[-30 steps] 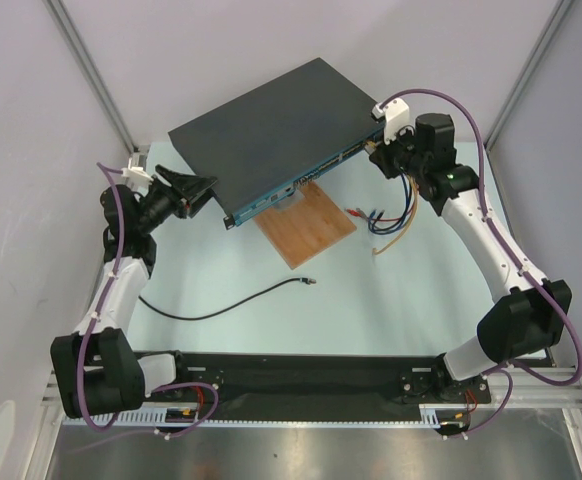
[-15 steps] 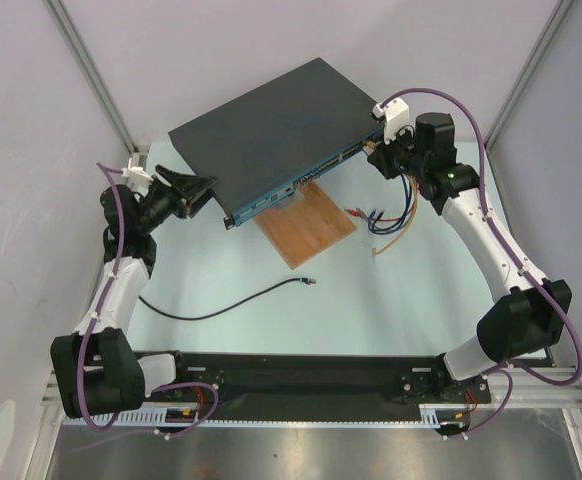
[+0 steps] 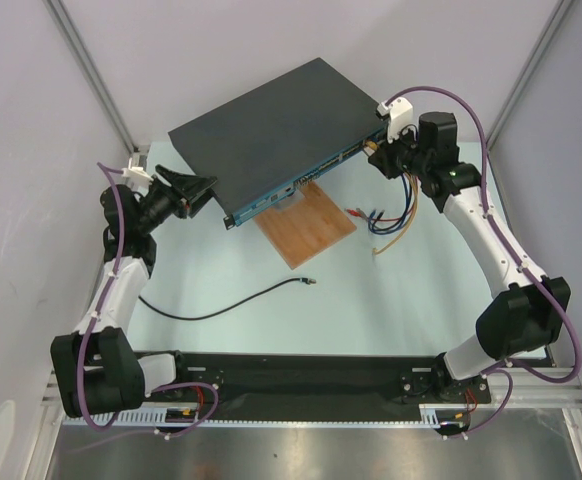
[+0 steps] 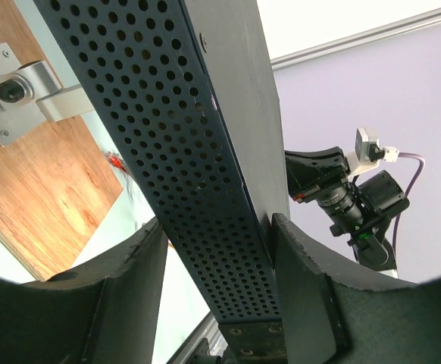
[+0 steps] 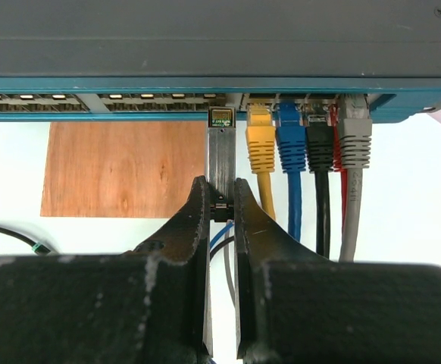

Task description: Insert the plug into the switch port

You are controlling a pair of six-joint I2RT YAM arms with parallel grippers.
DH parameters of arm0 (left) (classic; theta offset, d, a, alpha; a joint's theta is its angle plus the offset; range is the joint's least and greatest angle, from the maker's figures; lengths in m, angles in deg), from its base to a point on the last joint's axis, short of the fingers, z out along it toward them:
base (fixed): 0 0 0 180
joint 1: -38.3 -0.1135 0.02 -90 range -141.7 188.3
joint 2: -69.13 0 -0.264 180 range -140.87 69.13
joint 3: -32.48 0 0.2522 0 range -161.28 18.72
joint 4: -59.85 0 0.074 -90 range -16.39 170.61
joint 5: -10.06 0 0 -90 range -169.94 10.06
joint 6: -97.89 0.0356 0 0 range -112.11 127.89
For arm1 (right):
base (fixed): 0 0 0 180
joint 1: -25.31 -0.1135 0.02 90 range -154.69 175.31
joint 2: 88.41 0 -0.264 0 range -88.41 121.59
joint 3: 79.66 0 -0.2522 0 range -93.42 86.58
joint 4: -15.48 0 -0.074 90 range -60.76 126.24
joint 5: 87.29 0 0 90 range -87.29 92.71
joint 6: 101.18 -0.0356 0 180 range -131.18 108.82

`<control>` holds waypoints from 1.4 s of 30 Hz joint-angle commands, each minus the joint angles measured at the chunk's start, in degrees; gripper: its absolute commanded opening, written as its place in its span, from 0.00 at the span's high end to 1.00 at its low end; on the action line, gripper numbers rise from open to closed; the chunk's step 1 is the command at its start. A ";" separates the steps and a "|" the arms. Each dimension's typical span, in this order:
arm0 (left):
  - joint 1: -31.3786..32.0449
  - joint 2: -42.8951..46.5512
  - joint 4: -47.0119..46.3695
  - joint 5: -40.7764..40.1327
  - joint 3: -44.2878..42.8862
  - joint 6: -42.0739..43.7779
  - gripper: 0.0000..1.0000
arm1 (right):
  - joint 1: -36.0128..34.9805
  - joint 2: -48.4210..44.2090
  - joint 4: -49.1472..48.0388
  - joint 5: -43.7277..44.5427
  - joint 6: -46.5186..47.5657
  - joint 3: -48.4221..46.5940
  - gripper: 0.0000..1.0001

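Left tool (image 4: pixel 214 227) astride switch (image 4: pixel 167 98) side edge

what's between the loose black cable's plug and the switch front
A wooden board next to the switch front, then bare table down to the plug, seen in the top view.

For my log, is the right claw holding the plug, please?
Yes, the right claw grips a silver plug at the switch, while the loose black cable's plug lies on the table.
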 commanded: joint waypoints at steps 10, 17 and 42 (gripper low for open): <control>1.27 -1.67 -2.39 1.11 -0.29 2.43 1.00 | 0.61 0.41 -5.70 -3.75 -1.88 0.26 1.00; 1.27 -1.67 -2.48 1.02 -0.38 2.35 1.00 | 0.17 0.23 -5.96 -4.19 -3.20 0.34 1.00; 1.35 -2.29 -2.66 0.94 -0.64 2.08 1.00 | -2.29 -1.35 -6.23 -3.75 -1.09 0.96 1.00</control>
